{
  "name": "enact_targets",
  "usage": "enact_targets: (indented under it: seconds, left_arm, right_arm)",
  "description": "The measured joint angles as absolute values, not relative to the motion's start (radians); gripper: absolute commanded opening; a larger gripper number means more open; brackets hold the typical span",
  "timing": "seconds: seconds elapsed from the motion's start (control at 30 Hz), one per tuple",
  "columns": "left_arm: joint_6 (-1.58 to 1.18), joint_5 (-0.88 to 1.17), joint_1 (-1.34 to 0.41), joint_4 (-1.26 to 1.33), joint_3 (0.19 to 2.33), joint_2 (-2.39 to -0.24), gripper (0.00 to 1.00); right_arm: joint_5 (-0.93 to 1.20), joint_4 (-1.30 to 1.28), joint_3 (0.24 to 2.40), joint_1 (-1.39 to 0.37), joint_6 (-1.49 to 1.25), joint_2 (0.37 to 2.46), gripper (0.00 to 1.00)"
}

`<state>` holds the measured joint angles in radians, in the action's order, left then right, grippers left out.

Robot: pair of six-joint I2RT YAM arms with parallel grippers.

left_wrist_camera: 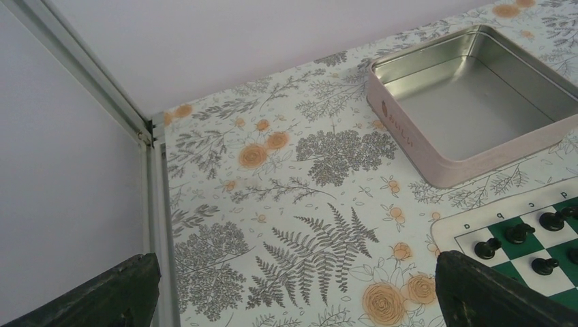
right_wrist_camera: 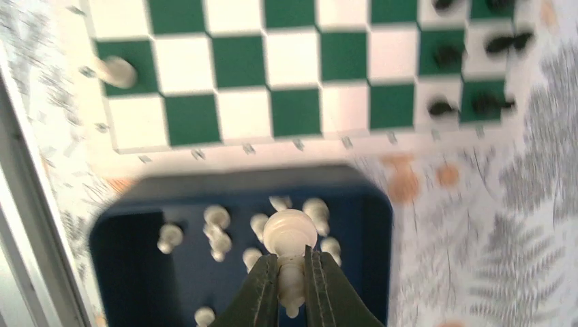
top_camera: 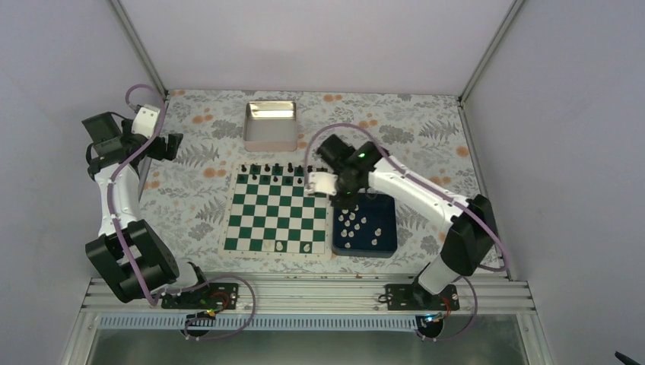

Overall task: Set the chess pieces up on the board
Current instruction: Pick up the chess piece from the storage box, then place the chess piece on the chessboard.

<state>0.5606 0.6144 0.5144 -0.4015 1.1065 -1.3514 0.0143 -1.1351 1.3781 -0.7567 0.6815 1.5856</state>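
The green and white board (top_camera: 278, 211) lies mid-table, with three white chess pieces (top_camera: 280, 247) on its near row. One of them shows in the right wrist view (right_wrist_camera: 117, 71) on the board (right_wrist_camera: 293, 61). Several more white pieces (top_camera: 357, 226) lie loose in the blue tray. My right gripper (top_camera: 344, 199) hangs over the tray's far left corner, shut (right_wrist_camera: 292, 262) on a white piece (right_wrist_camera: 290, 235) that it holds upright by the stem. My left gripper (top_camera: 171, 144) is open far left over the tablecloth, with nothing between its fingers (left_wrist_camera: 123, 293).
A dark blue tray (top_camera: 388, 247) sits against the board's right edge. Black pieces (top_camera: 274, 169) line the board's far rows, also seen from the left wrist (left_wrist_camera: 518, 235). An empty metal tin (top_camera: 270, 125) stands behind the board. White walls enclose the floral tablecloth.
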Motion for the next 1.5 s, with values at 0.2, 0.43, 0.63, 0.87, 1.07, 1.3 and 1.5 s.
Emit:
enact_targets:
  seconds: [0.2,0.43,0.63,0.87,1.07,1.3,1.5]
  left_arm:
    - [0.561,0.614,0.508,-0.402,1.106,-1.350,1.00]
    - [0.561,0.614,0.508,-0.400,1.103,-1.339,1.00]
    - [0.561,0.614,0.508,-0.400,1.090,-1.334,1.00]
    - [0.561,0.613,0.508,-0.399,1.088,-1.334,1.00]
    - [0.561,0.613,0.508,-0.398,1.085,-1.334,1.00]
    - [0.563,0.613,0.508,-0.398,1.081,-1.334,1.00]
    - [0.565,0.612,0.508,-0.398,1.079,-1.334,1.00]
  right_arm:
    - [0.017,-1.130,1.465,-0.970,0.661,1.723,0.07]
    - [0.037,-1.105,1.504,-1.123,0.661,1.894,0.07]
    - [0.054,-1.082,1.531,-1.185,0.663,1.955,0.07]
    - [0.059,-1.057,1.536,-1.190,0.665,1.980,0.07]
    - [0.058,-1.040,1.536,-1.189,0.669,1.996,0.07]
    - [0.058,-1.031,1.536,-1.182,0.681,2.035,0.07]
    - [0.058,-1.022,1.536,-1.174,0.687,2.040,0.07]
